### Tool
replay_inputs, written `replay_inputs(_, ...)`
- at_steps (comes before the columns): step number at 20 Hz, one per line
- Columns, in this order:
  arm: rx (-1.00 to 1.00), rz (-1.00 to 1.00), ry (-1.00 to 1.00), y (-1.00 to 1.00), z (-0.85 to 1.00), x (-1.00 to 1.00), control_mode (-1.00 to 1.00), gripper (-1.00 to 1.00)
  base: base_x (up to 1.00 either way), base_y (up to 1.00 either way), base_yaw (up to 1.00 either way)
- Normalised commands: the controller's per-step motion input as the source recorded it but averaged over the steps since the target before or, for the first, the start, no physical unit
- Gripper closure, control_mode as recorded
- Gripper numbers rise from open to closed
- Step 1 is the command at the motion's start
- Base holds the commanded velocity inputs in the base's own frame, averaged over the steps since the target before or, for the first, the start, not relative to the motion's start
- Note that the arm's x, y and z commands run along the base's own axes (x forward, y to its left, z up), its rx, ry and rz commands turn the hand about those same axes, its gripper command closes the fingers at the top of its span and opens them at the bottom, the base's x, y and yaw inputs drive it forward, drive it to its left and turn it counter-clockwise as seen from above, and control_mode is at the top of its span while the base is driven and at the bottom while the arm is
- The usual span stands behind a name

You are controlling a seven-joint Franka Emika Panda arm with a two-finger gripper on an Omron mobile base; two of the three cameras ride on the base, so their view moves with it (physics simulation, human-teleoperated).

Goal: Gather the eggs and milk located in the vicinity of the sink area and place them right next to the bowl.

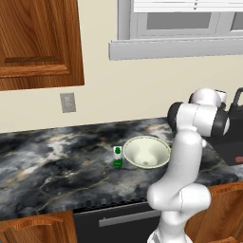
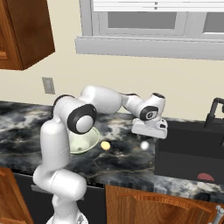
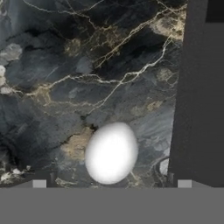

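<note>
Right base view: yellowish egg (image 2: 105, 145) sits beside glossy cream-green bowl (image 2: 85, 143); wide-open gripper (image 2: 148, 135) hovers over remaining pale white egg (image 3: 111, 152)

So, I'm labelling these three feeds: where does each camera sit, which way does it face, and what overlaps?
Left base view: behind the arm's left, facing the counter, milk and bowl; arm rises lower right.
Right base view: behind the arm's right, facing bowl, yellowish egg, white egg and sink; arm and open hand show.
Hand view: on the hand, looking down at the white egg; fingertips at bottom.
Shared: both base views show the bowl.
</note>
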Motion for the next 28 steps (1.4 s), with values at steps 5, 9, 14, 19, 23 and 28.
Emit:
replay_inputs(5, 0.0, 0.02, -0.05, 0.38, 0.0, -0.31, -1.0, -1.0, 0.0, 0.0, 0.0)
replay_inputs(9, 0.0, 0.01, -0.06, 0.27, -0.05, -0.09, -1.0, -1.0, 0.0, 0.0, 0.0)
replay_inputs(14, -0.05, 0.0, -0.06, -0.09, 0.0, 0.06, -1.0, -1.0, 0.0, 0.0, 0.0)
replay_inputs(19, -0.03, 0.0, 0.0, -0.26, 0.01, 0.07, -1.0, -1.0, 0.0, 0.0, 0.0)
replay_inputs(23, 0.0, 0.0, 0.0, 0.0, 0.0, 0.01, -1.0, -1.0, 0.0, 0.0, 0.0)
replay_inputs(28, 0.0, 0.0, 0.0, 0.0, -0.07, 0.21, -1.0, -1.0, 0.0, 0.0, 0.0)
